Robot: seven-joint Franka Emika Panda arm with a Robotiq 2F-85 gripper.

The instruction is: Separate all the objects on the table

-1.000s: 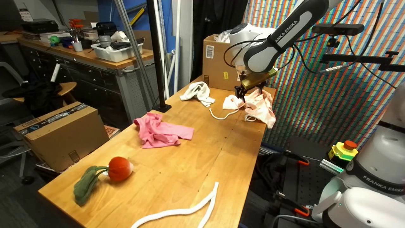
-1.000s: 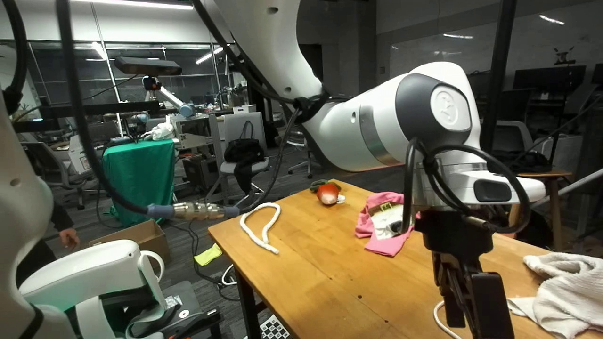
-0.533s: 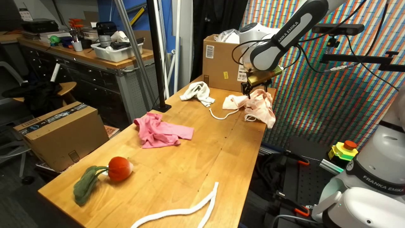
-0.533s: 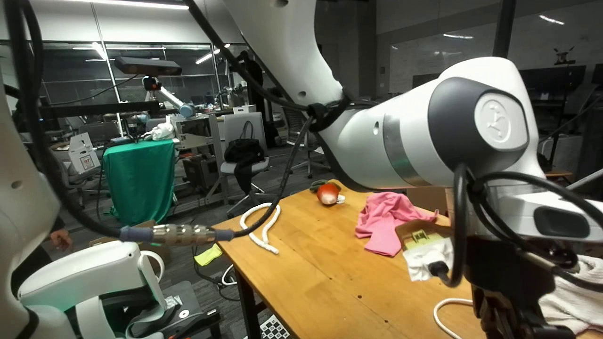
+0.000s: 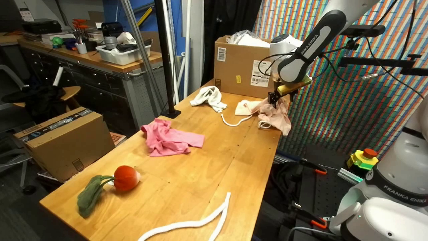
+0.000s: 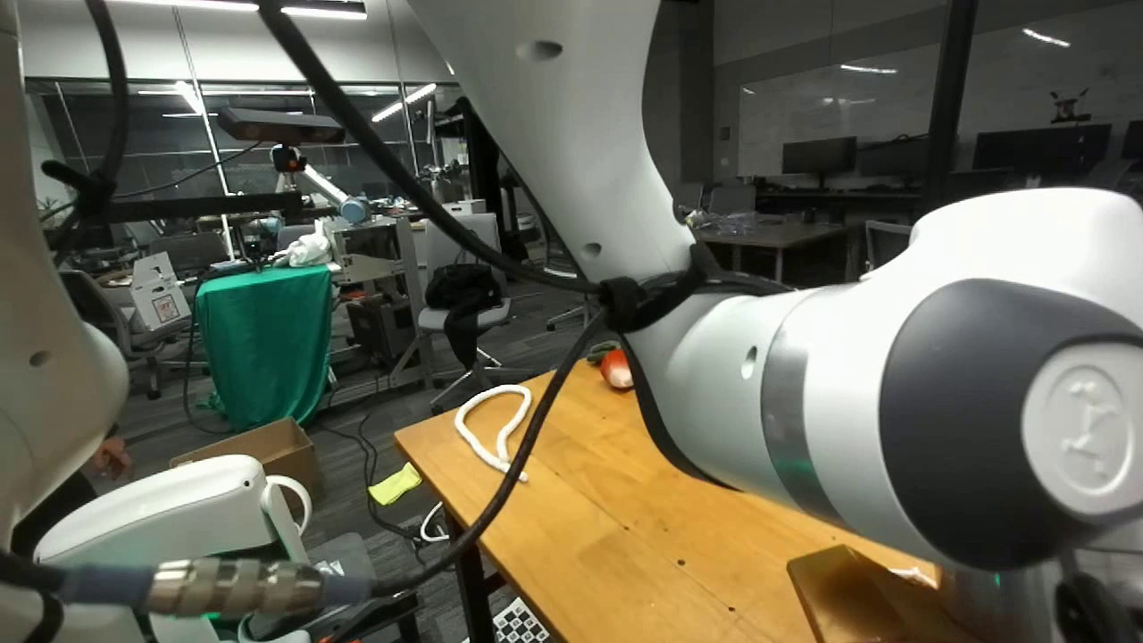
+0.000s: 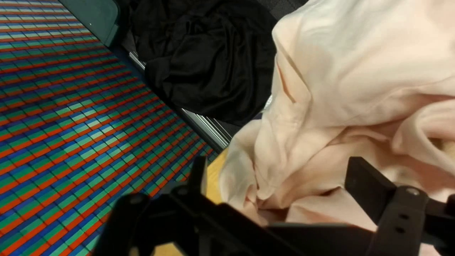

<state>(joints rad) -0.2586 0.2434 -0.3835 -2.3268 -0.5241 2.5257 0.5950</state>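
The hand has its fingers spread wide, pinching nothing. The pale pink cloth lies in a heap under it, more toward one finger, so going down probably comes next.

In an exterior view I have a green-draped table on my feed: grey office chair near it, dark carpet beneath, dark windows behind, a lit strip light high above.
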